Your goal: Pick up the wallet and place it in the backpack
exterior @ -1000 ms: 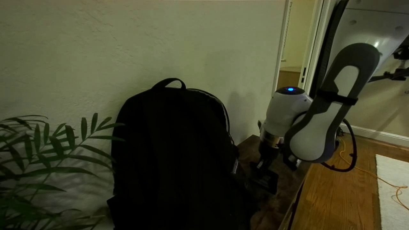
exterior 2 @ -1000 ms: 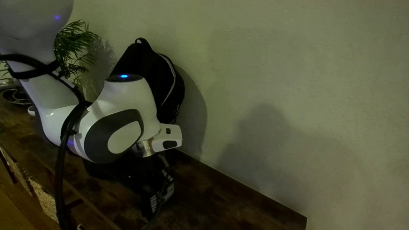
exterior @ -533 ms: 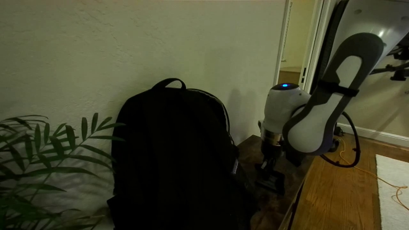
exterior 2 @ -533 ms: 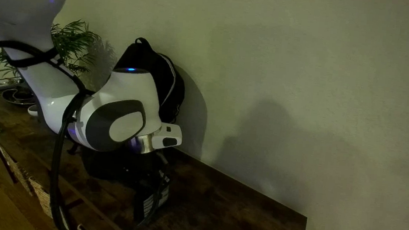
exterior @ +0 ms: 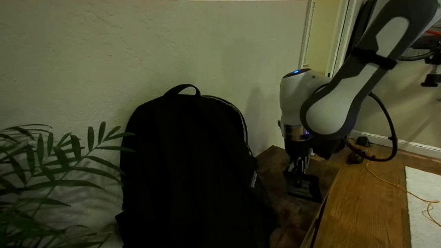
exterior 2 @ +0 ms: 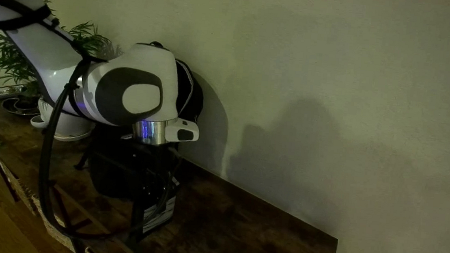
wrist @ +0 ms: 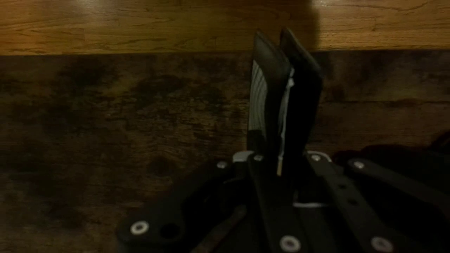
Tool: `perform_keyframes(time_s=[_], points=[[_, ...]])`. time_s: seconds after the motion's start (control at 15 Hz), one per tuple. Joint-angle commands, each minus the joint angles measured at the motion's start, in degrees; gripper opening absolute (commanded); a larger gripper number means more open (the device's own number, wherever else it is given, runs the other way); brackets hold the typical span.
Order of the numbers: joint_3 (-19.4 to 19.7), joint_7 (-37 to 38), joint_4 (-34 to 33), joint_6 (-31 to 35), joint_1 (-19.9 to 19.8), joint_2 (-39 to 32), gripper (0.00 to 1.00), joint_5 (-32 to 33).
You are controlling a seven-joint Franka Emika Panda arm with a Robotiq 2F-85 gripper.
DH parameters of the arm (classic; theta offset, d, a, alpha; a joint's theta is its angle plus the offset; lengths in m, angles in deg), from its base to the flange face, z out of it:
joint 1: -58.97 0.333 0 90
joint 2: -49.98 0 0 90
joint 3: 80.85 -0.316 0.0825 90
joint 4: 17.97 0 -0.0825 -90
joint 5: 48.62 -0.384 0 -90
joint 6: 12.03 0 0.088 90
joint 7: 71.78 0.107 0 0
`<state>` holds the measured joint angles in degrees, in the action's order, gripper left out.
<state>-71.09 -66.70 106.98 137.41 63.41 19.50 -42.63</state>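
Exterior view, left to right: backpack (exterior: 189, 168) upright, wallet (exterior: 305, 188) outside it, pinched between narrow jaws and apparently raised above the desk (exterior: 270, 163). Looks past pick-up; has yet to carry across and place inside.

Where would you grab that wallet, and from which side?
I'd pinch the wallet across its two outer faces, near the top, coming from above, much as the end effector holds it. It is folded and turned on edge, its halves slightly apart, so squeezing both together should stop it flopping open.
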Motion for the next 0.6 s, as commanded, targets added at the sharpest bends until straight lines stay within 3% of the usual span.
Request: perform_keyframes(time_s=[0.0,0.33,0.53], points=[[0.2,3.8,1.3,-6.7,1.6,5.7,0.07,2.9],[-0.8,9.2,-0.4,-13.5,4.1,10.4,0.07,6.0],[-1.5,13.3,-1.5,-14.3,5.5,12.6,0.07,9.4]])
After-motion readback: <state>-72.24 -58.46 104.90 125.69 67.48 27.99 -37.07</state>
